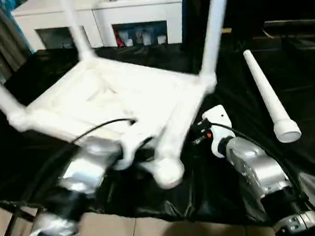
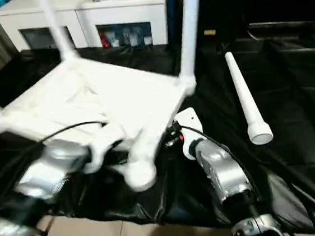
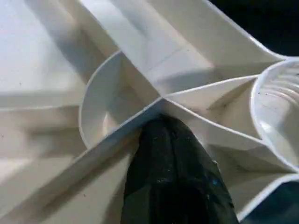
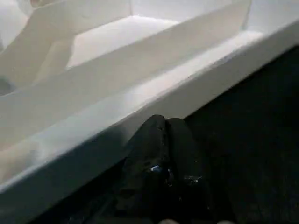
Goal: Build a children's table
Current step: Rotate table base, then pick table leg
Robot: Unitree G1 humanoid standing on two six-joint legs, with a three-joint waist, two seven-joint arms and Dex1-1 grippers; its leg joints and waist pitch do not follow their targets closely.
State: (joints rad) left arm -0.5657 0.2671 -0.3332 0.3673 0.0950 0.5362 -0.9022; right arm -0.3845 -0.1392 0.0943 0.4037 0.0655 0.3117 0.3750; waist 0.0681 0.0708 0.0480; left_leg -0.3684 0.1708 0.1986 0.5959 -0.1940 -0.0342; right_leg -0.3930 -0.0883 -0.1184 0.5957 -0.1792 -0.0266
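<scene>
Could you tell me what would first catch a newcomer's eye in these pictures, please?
The upturned white tabletop dominates the middle of the black-covered work surface, ribbed underside up, with three legs rising from its corners. A fourth leg lies loose on the cover to its right, while the near corner socket stands empty. Both silver forearms reach in at the near edge, the left gripper shut against a rib.

On the black cloth [image 1: 292, 109] there is one tabletop [image 1: 116, 100]. Three legs [image 1: 213, 27] stand in the tabletop's corners; one loose leg [image 1: 269, 98] lies to its right. Behind the tabletop stands one cabinet [image 1: 101, 14].
</scene>
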